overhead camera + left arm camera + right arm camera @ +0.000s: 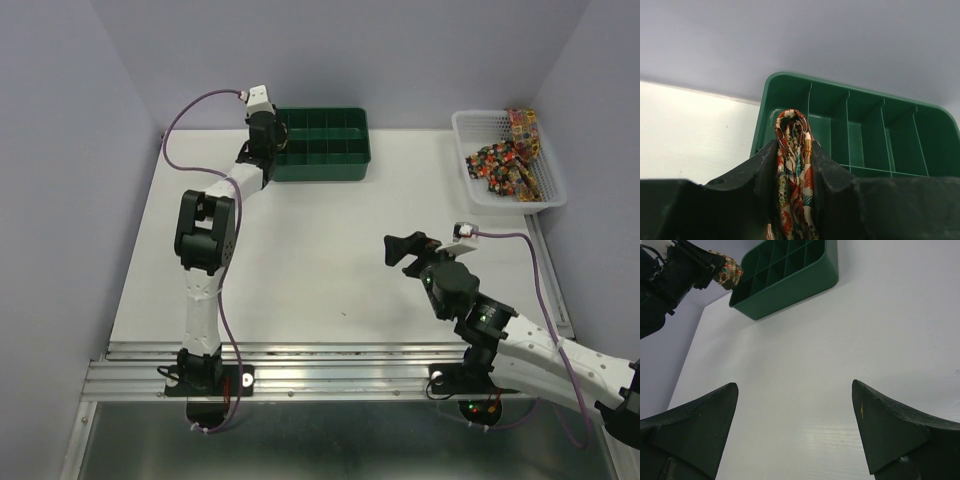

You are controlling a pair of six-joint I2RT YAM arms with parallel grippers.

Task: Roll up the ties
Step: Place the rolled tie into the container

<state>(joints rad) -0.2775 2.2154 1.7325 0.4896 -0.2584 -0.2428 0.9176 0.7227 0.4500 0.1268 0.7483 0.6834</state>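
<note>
The left jaws pinch a rolled tie at the green tray's left end, not yet dropped in; the right jaws gape empty over the bench. More ties wait, crumpled, in the white basket.

Overhead and low wrist views; green tray apparently common

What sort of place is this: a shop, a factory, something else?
Most likely a lab test booth for robot practice. Plain lilac walls close in a white table, a left arm and right arm are bolted at its near edge, and the only goods are a green tray and a basket of ties.
</note>
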